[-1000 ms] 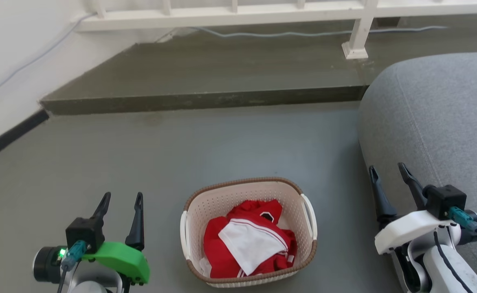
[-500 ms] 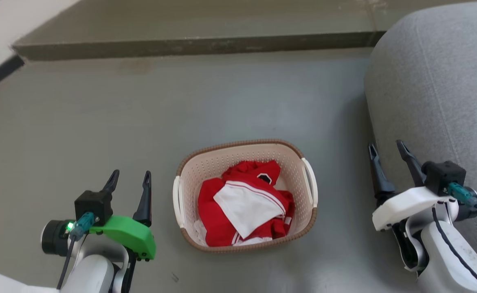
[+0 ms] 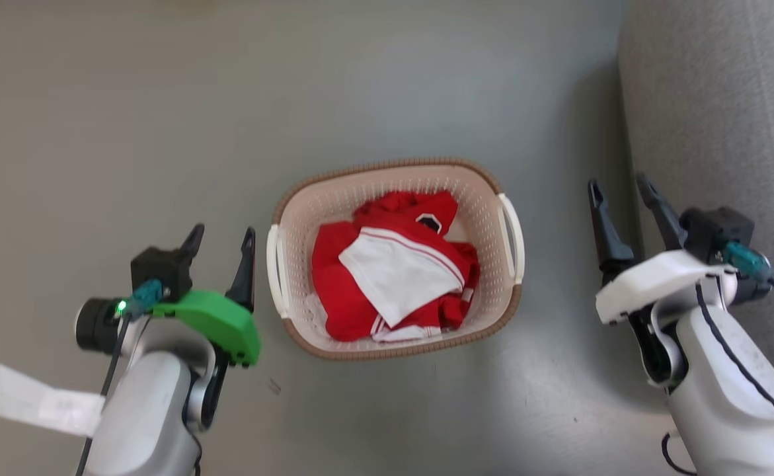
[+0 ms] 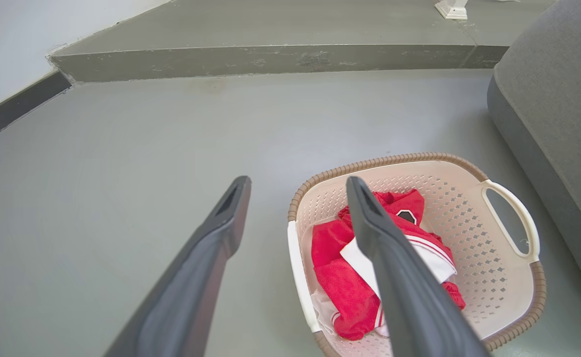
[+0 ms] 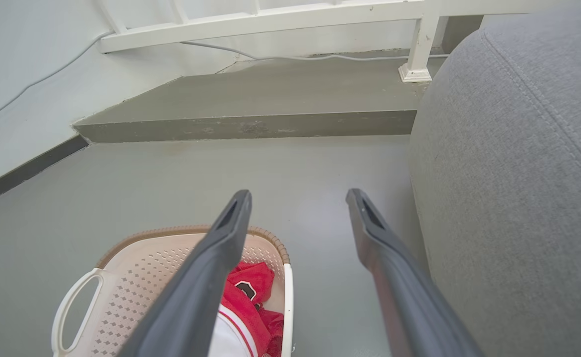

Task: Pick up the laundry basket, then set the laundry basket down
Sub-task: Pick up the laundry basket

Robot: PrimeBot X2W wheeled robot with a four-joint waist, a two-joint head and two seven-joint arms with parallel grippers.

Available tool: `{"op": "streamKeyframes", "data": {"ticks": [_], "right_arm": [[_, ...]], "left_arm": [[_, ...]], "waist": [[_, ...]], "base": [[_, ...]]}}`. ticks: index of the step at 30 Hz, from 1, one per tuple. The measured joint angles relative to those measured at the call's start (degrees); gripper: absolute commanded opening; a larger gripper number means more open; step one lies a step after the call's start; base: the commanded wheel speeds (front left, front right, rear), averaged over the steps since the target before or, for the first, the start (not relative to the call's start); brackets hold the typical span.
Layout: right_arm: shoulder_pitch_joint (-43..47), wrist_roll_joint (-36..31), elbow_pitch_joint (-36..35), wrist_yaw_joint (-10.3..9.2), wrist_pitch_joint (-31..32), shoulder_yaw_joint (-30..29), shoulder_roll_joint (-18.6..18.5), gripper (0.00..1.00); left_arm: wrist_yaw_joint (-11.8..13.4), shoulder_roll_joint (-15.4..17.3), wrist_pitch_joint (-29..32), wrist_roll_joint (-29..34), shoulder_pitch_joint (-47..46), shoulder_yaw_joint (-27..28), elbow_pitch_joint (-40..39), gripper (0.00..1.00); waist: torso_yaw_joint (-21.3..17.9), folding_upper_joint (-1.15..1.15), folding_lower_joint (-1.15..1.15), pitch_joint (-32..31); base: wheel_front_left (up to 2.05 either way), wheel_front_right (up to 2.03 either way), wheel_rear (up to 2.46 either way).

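Centrally on the smooth grey floor (image 3: 129,99), the laundry basket (image 3: 387,163) is seen standing upright: a rounded-rectangular tub of cream plastic, its walls pierced with small diamond-shaped holes, its rim finished in a brown woven-look band, and a white loop handle (image 3: 513,228) moulded into each short side. Crumpled red and white clothes (image 3: 393,271) are heaped inside it. The left gripper (image 3: 223,231) is held just left of the basket and the right gripper (image 3: 618,182) to its right, near it but apart. The long, dark, tapered fingers of both are spread open and nothing is gripped. A grey upholstered seat (image 3: 724,99) of coarse woven fabric, rounded at its edge, is found at the right, close beside the right gripper. By the left wrist view a low, rough-faced step (image 4: 270,57) and a dark skirting strip (image 4: 17,104) along the pale wall are added at the far side. By the right wrist view a white railing (image 5: 280,20) and a thin pale cable (image 5: 295,57) above the step are revealed.
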Motion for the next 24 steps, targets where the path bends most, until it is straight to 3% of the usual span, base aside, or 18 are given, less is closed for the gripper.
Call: {"op": "streamKeyframes", "data": {"ticks": [15,24], "right_arm": [[-14.3,-0.5,5.5,1.31,-0.1,0.0,0.5,1.0],[-18.4,-2.0,11.6,2.3,-0.2,1.7,0.9,1.0]], "left_arm": [[-3.3,-2.4,1.9,0.1,-16.1,-1.2,7.1,1.0],[-6.0,-3.3,2.3,-0.5,-19.1,-1.7,15.0,1.0]], "waist": [[0.7,0.0,0.0,13.2],[1.3,0.0,0.0,19.0]], "base": [[0.0,0.0,0.0],[0.0,0.0,0.0]]}}
